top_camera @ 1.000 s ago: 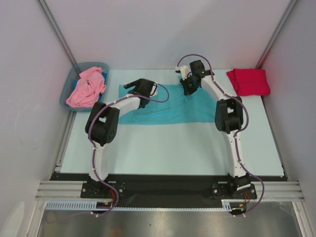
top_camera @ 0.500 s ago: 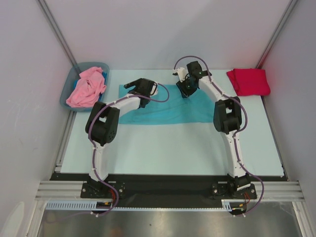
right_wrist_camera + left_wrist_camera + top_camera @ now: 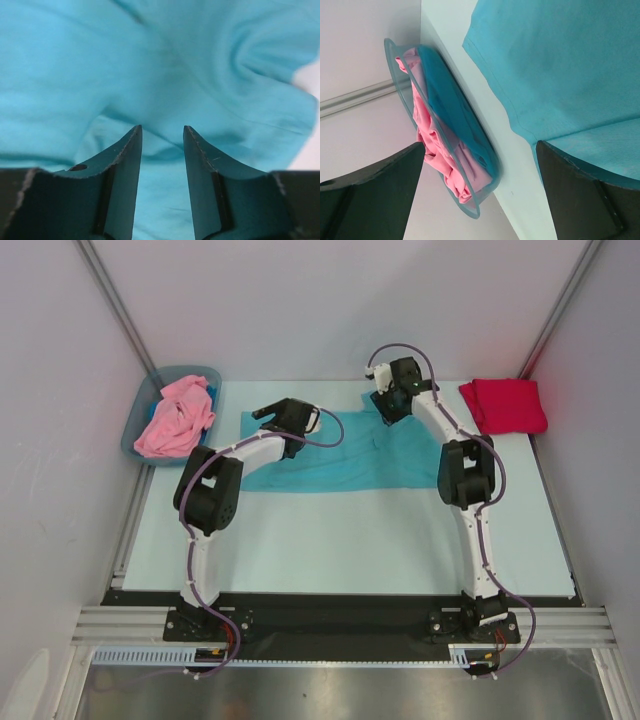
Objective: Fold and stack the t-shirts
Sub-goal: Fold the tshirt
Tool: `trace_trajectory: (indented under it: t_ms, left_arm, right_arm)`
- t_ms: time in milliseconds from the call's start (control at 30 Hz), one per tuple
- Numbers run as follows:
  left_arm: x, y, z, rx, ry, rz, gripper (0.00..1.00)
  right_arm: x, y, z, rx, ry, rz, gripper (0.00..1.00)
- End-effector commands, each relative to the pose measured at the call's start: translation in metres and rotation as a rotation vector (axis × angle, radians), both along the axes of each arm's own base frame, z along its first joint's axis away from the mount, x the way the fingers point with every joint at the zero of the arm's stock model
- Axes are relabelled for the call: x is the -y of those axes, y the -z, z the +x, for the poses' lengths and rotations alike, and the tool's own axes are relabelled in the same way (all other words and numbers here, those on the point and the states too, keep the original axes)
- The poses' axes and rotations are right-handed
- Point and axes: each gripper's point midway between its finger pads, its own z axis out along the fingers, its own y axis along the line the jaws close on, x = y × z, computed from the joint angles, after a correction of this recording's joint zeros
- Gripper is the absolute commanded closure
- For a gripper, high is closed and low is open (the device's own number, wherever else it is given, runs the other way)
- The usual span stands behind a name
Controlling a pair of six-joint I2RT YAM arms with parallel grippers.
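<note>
- Pale, unmarked walls enclose a light mint worktop (image 3: 350, 540); both arms reach toward its far half.
- Teal t-shirt (image 3: 340, 455): lies spread flat across the far middle of the worktop, with a few soft wrinkles near its far edge.
- Red t-shirt (image 3: 503, 405): a folded block at the far right corner, well apart from the teal one.
- Pink t-shirt (image 3: 175, 420): crumpled inside the grey-blue bin (image 3: 180, 371) at the far left.
- Left end effector (image 3: 268, 415): fingers spread wide, nothing between them, poised above the teal shirt's left part.
- Right end effector (image 3: 161, 132): fingers parted with a clear gap, pinching nothing, poised over the rumpled far edge of the teal cloth.
- Handling, as a judgement: the fabric looks thin, light and limp. It should drape and crease rather than hold shape, and a pinched layer may drag the one beneath.
- Grasp sites, as a judgement: hems, corners or a raised wrinkle offer the best purchase; flat mid-panel cloth gives the fingers little to close on.
- Writing: no brand, label or print is legible on any shirt, the bin or the arms.
</note>
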Motion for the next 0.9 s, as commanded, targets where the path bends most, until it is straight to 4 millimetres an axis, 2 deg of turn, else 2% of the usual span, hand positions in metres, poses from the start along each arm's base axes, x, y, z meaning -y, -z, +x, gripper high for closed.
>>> trace_trajectory:
  t_ms: [0,133,333,600,867]
  left_arm:
    - [0.007,-0.013,0.004,0.047,-0.004,-0.025,0.00]
    - [0.006,-0.011,0.001,0.039,0.014,-0.014,0.00]
    - [0.000,0.000,-0.003,0.038,0.066,0.046,0.00]
    - [0.003,-0.004,0.002,0.048,0.059,0.034,0.00]
    - [0.003,0.001,0.003,0.039,0.060,0.039,0.00]
  right_arm:
    - [0.038,-0.021,0.037,0.137,0.165,-0.052,0.57]
    - [0.065,-0.022,0.043,0.154,0.244,-0.073,0.57]
    - [0.102,-0.007,0.039,0.107,0.307,-0.092,0.58]
    - [0.106,-0.012,0.031,0.078,0.295,-0.066,0.57]
    - [0.099,0.001,0.018,0.023,0.260,-0.054,0.56]
